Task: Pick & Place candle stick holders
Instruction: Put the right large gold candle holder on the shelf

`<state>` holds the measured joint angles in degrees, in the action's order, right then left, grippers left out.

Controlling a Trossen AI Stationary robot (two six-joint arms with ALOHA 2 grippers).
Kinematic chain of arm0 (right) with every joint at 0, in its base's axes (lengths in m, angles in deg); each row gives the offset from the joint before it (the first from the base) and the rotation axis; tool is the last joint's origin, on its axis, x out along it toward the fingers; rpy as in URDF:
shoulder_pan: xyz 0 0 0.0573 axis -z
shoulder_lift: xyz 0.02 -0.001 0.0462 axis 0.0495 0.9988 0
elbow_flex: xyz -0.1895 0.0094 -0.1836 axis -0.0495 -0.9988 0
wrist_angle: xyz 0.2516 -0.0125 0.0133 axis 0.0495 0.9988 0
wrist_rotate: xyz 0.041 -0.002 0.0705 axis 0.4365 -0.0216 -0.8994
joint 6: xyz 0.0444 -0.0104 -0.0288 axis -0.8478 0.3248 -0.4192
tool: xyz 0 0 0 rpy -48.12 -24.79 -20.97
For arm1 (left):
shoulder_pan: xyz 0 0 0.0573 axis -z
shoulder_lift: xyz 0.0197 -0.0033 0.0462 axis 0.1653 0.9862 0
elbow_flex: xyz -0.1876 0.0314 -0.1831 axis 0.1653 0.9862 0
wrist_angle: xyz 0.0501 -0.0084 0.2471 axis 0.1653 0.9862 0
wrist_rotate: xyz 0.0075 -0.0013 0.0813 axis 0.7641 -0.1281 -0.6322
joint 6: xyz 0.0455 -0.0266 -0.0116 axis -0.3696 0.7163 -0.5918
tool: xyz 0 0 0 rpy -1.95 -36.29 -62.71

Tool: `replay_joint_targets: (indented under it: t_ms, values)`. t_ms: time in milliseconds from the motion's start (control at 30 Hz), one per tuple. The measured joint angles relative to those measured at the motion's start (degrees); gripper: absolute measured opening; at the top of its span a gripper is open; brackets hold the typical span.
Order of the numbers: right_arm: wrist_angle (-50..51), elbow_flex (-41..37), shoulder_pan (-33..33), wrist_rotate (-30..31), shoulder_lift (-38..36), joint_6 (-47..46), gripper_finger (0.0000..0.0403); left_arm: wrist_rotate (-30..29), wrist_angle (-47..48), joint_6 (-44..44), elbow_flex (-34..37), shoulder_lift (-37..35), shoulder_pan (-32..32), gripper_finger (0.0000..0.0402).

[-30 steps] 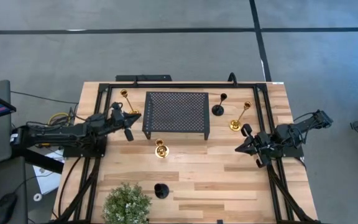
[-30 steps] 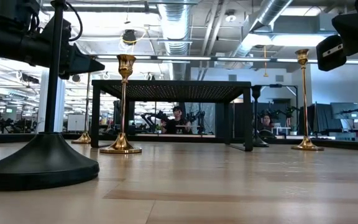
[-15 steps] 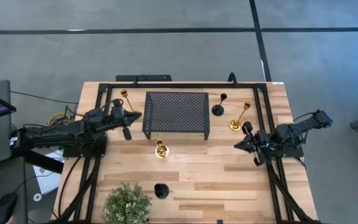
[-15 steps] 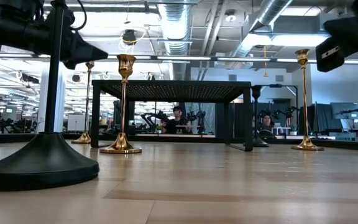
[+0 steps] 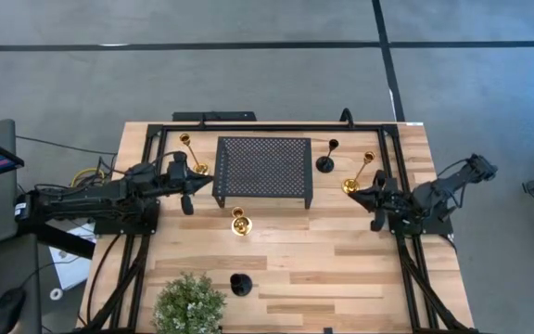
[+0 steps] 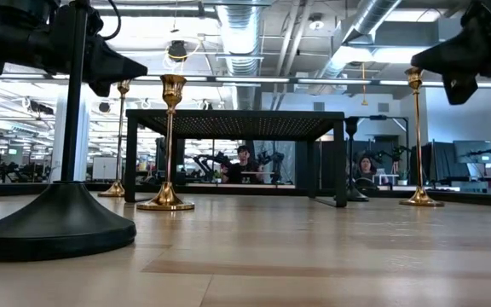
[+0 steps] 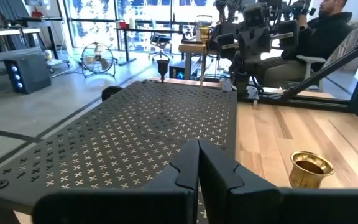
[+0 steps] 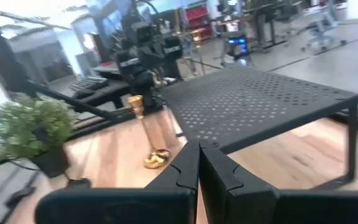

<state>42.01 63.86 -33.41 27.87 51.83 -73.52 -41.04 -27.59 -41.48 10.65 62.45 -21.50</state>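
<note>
From above, you have the left gripper (image 5: 193,176) hovering at the left edge of the black perforated stand (image 5: 262,170), just beside the tall gold holder (image 5: 191,154) at the back left. Over the last second it has shifted only slightly. The right gripper (image 5: 371,197) has swung in from the front right and now sits just beside the other tall gold holder (image 5: 358,174), so that looks like your next pick on that side. The short gold holder (image 5: 239,222) stands in front of the stand, one black holder (image 5: 326,160) beside its right edge, the other black holder (image 5: 240,283) near the front beside the potted plant (image 5: 189,305). All five holders stand untouched on the surface (image 5: 341,269).

At table height, the right arm has swung in near the top of the tall gold holder (image 6: 416,141); whether it touches, you cannot tell.

Your left wrist camera shows its jaws pressed together over the stand (image 7: 135,137), the short gold holder (image 7: 311,169) off to one side.

Your right wrist camera shows jaws pressed together too, so they must spread before any grasp.
</note>
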Motion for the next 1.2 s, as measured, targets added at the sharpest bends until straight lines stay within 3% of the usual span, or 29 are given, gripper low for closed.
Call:
replay_joint_targets:
  t_ms: [167,333,633,967,1200]
  values:
    - [2.2,4.1,-4.0,4.0,6.8,0.3,0.0,0.0,0.0,0.0,0.0,0.0,0.0,0.0008]
    - [1.3,6.5,-5.0,-0.5,10.5,2.9,0.0,0.0,0.0,0.0,0.0,0.0,0.0,0.0008]
    - [-9.6,6.6,-3.5,-6.3,18.8,4.6,0.0,0.0,-0.2,0.0,0.0,0.0,0.0,0.0008]
    - [-32.2,6.6,7.9,-22.6,32.1,13.6,0.0,0.0,-0.4,0.0,0.0,0.0,0.0,0.0008]
    - [-34.9,6.7,22.6,-34.2,35.1,12.4,0.0,0.0,-0.6,0.0,0.1,0.0,0.0,0.0008]
